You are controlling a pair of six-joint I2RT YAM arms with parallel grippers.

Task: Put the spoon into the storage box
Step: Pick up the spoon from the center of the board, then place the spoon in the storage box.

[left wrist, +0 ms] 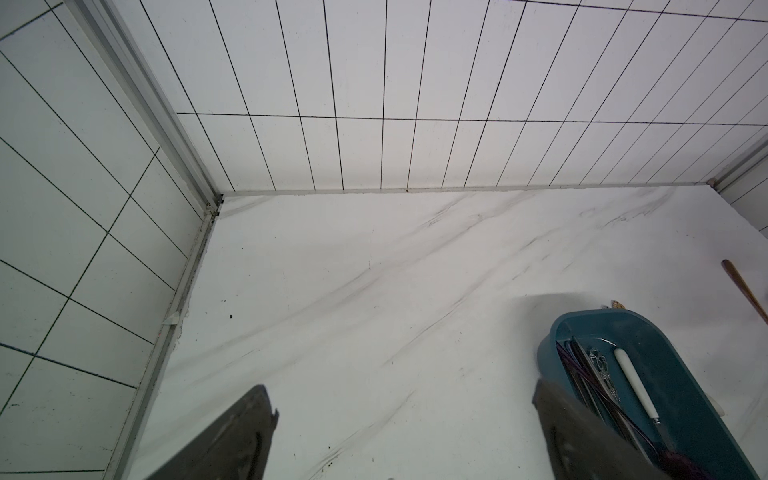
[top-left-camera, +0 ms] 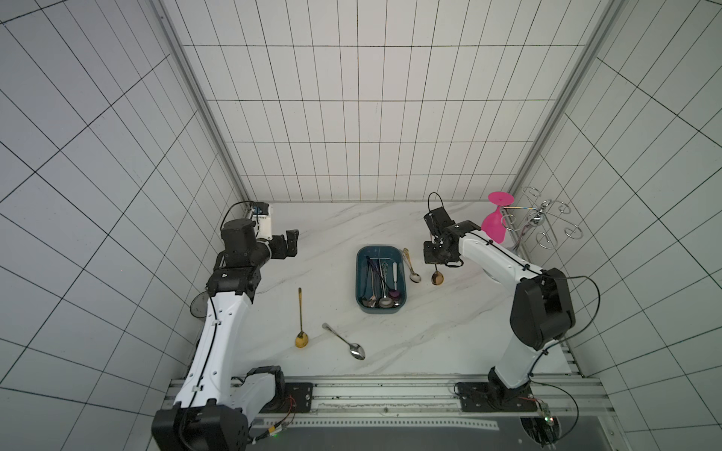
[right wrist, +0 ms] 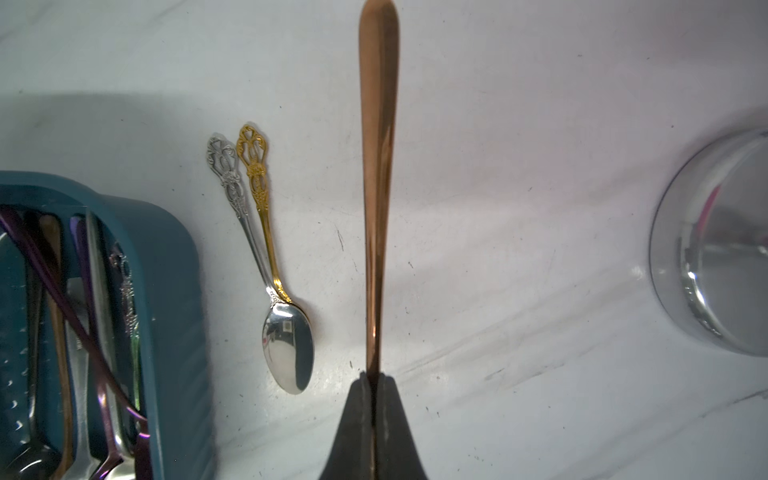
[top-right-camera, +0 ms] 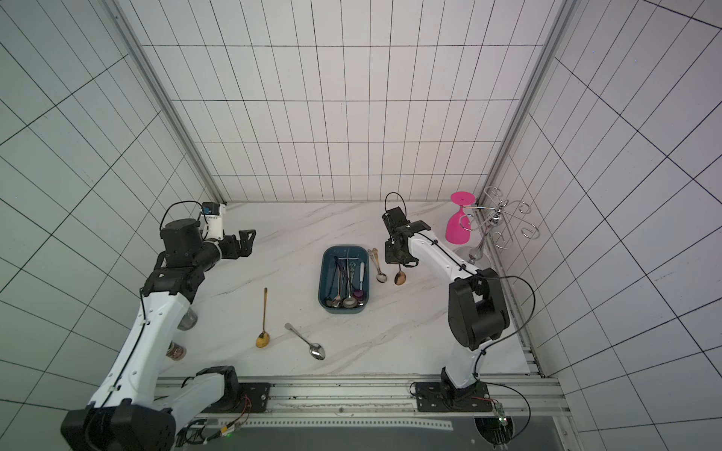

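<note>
Storage box (top-left-camera: pixel 358 281): we found it at mid-table, long side running near to far. Inside lay several spoons side by side, bowls toward the near end, among them a white-handled piece (top-left-camera: pixel 395 271).

Copper spoon (right wrist: pixel 376 166): the right gripper (right wrist: pixel 374 380) had its fingers clenched on the stem, with the handle pointing far. In a top view the bowl showed at the gripper's near side. It sat right of the box and outside it. We could not tell whether the spoon touched the table (top-left-camera: pixel 332 230).

Ornate silver teaspoon (right wrist: pixel 289 349) and ornate gold teaspoon (right wrist: pixel 257 172): these lay touching on the table between the box and the copper spoon. The silver bowl sat over the gold one and both handles pointed far.

Left gripper (top-left-camera: pixel 292 244): its fingers were spread wide with nothing between them. It was held over the far-left part of the table, well apart from the box.

Long gold spoon (top-left-camera: pixel 301 339): it lay on the table near-left of the box, handle pointing far.

Plain silver spoon (top-left-camera: pixel 357 351): it lay just right of the gold one, slanted, with its bowl nearest us.

Pink goblet (top-left-camera: pixel 493 228): it hung upside down on the wire rack (top-left-camera: pixel 541 218) at the far-right corner.
</note>
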